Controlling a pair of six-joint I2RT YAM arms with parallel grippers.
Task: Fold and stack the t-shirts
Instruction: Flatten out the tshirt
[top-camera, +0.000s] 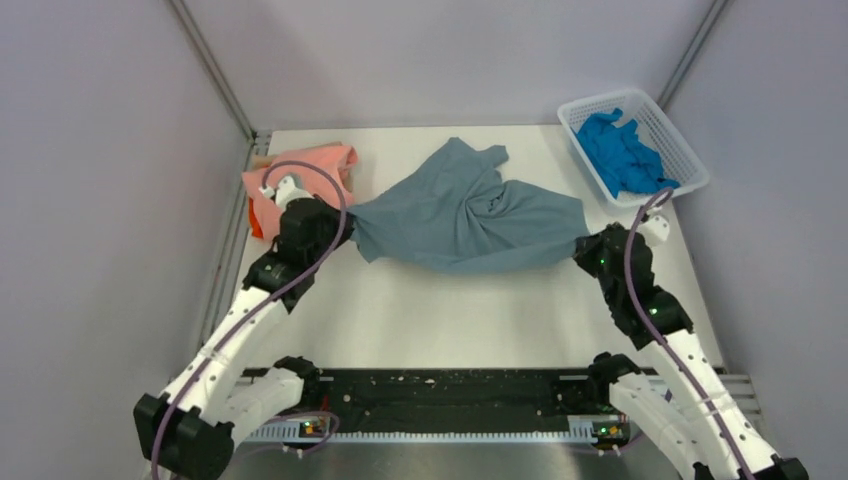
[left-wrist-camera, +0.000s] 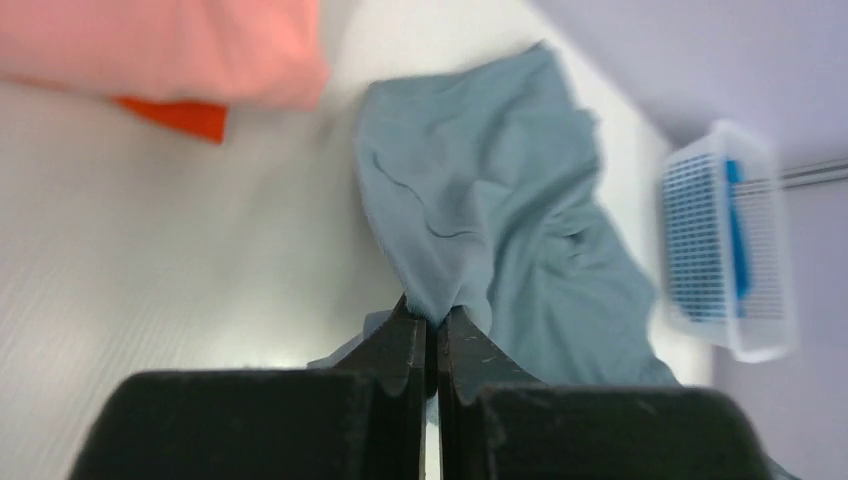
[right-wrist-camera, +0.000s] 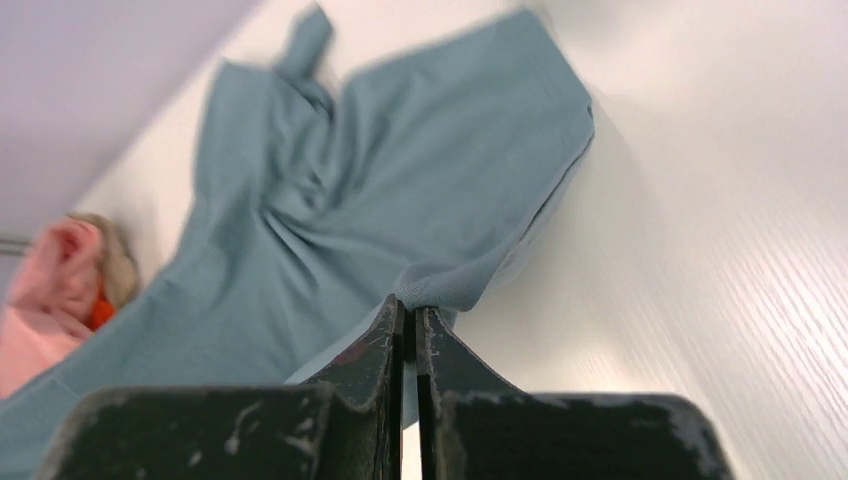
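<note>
Currently grey-blue shirt (top-camera: 465, 215) stretched over table (top-camera: 450, 320), corners pinched in clamped left gripper (left-wrist-camera: 436, 322) and right gripper (right-wrist-camera: 410, 308). Pull to be applied evenly outward so twisted centre is flattened before folding.

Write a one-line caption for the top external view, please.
Left gripper and right gripper hold the grey-blue t-shirt spread between them over the white table.
</note>
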